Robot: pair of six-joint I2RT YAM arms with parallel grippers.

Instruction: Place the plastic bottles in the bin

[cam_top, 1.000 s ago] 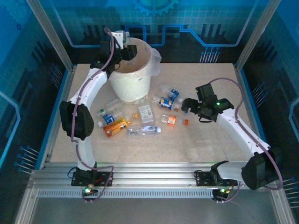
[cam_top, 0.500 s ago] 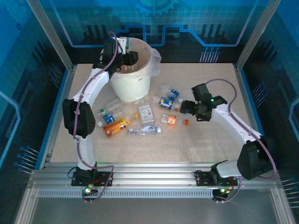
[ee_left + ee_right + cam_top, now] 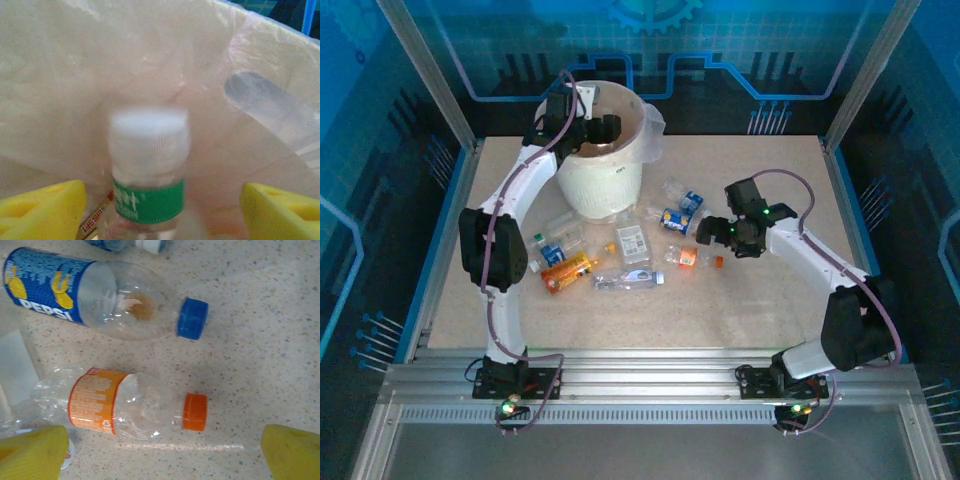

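My left gripper (image 3: 605,128) hangs over the mouth of the bin (image 3: 605,190), a white bucket with a bag liner (image 3: 75,75). Its yellow fingers (image 3: 40,210) stand apart, open. Between them, touching neither, is a blurred clear bottle with a white cap and green label (image 3: 149,165). A handle hole shows in the liner. My right gripper (image 3: 715,235) is open just above an orange-labelled, orange-capped bottle (image 3: 125,402) that lies flat on the table, also visible from above (image 3: 685,257). Beyond it lies a blue Pepsi bottle (image 3: 100,295).
Several more bottles lie in front of the bin: an orange one (image 3: 565,272), a clear one (image 3: 625,280), a blue-labelled one (image 3: 552,252) and a white-labelled one (image 3: 632,243). The table's near half and right side (image 3: 770,310) are bare speckled surface.
The left gripper has swung further over the bin and opened, letting go of the green-labelled bottle. The right gripper has moved left, closer to the orange-capped bottle.
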